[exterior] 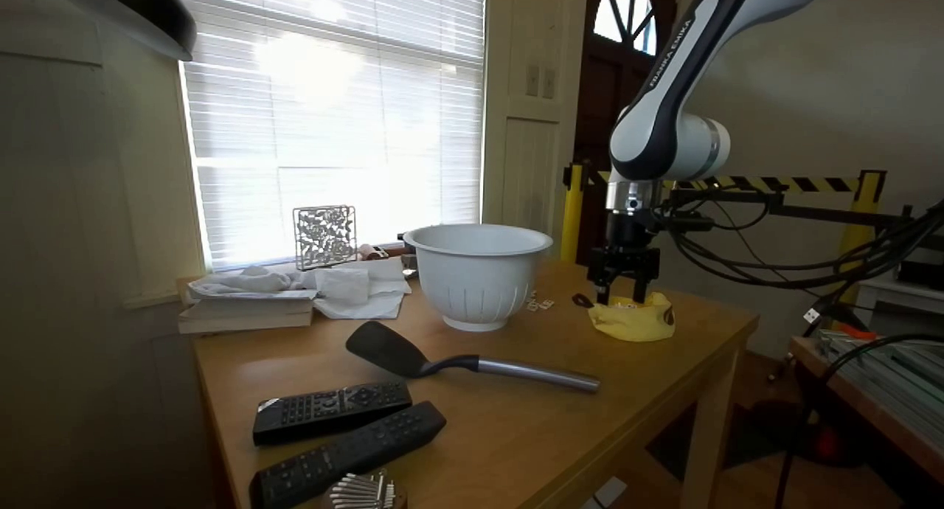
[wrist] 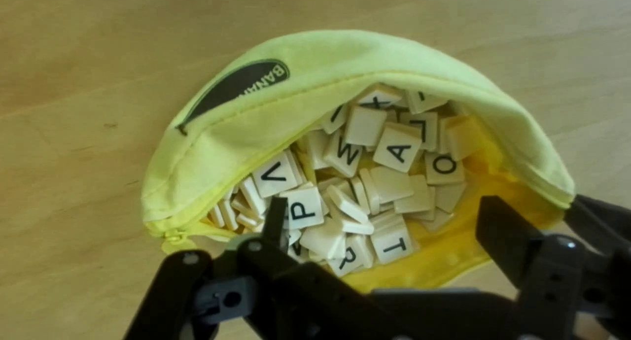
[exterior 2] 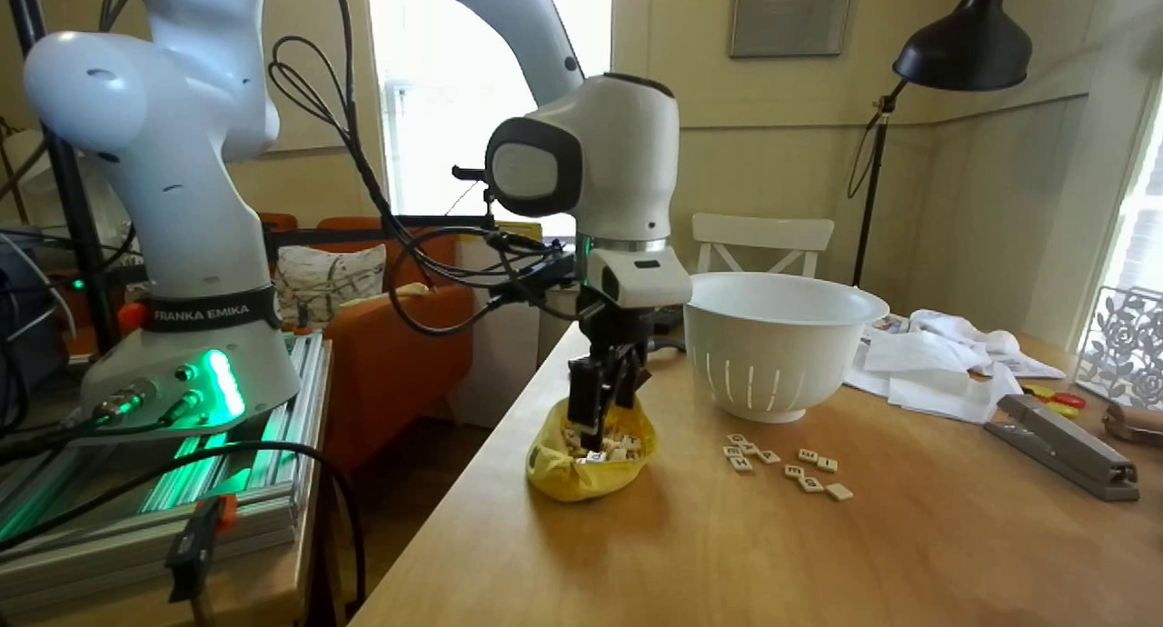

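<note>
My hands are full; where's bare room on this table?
One bare patch lies between the spatula, the remotes and the table edge. Another, across the bowl from the spatula, is bordered by the yellow pouch, loose tiles and stapler. It's crowded with papers beside the window and at the yellow pouch under the open fingers.

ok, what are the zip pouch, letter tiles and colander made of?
Zip pouch: matte yellow fabric, judging by stitched seams and soft folds; fibre unclear.
Letter tiles: probably smooth plastic, given uniform ivory colour and rounded corners.
Colander: likely satin white plastic; moulded-looking rim and slots.
</note>
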Controlling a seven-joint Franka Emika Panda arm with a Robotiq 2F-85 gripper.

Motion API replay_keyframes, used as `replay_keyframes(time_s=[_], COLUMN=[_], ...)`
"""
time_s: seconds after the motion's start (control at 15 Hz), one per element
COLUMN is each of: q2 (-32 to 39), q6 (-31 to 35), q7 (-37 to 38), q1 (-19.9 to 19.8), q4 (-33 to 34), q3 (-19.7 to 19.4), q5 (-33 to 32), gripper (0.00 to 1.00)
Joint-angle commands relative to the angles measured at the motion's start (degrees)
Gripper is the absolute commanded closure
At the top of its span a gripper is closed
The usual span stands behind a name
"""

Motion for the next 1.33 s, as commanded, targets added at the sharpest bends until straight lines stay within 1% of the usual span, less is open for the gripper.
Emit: replay_keyframes(time_s=[0.0, 0.07, 0.13, 0.2, 0.27, 0.33, 0.4, 0.47, 0.53, 0.6, 0.67, 0.73, 0.87, 0.93, 1.07, 1.13, 1.2, 1.27], q2=[2.23, 2.7, 3.11, 3.55, 3.93, 4.08, 4.45, 4.62, 4.67, 4.76, 4.66, 4.43, 4.0, 3.8, 3.55, 3.52, 3.43, 3.33], q6=[2.43, 2.84, 3.08, 3.15, 3.43, 3.47, 3.52, 3.59, 3.45, 3.34, 3.19, 3.12, 2.87, 2.84, 2.71, 2.74, 2.67, 2.65], q7=[-3.24, -3.53, -3.68, -3.64, -3.69, -3.88, -3.92, -3.94, -3.96, -3.98, -4.01, -4.07, -4.22, -4.26, -4.32, -4.36, -4.44, -4.6], q1=[-2.3, -2.78, -3.08, -3.32, -3.52, -3.76, -3.84, -3.87, -3.97, -4.01, -3.99, -3.93, -3.78, -3.66, -3.31, -3.14, -2.99, -2.92], q4=[1.43, 1.6, 1.72, 1.86, 1.95, 1.93, 1.98, 1.98, 1.94, 1.94, 1.84, 1.67, 1.32, 1.16, 0.75, 0.57, 0.36, 0.2], q3=[1.78, 2.07, 2.14, 2.17, 2.17, 2.2, 2.17, 2.1, 2.12, 2.14, 2.15, 2.22, 2.37, 2.44, 2.56, 2.56, 2.52, 2.49], q5=[1.82, 1.9, 1.66, 1.37, 1.14, 1.1, 0.95, 0.77, 0.77, 0.7, 0.65, 0.63, 0.51, 0.42, -0.03, -0.31, -0.59, -0.77], gripper=[0.18, 0.22, 0.23, 0.28, 0.29, 0.28, 0.31, 0.31, 0.36, 0.37, 0.46, 0.59, 0.71, 0.8, 0.94, 0.99, 1.0, 0.97])
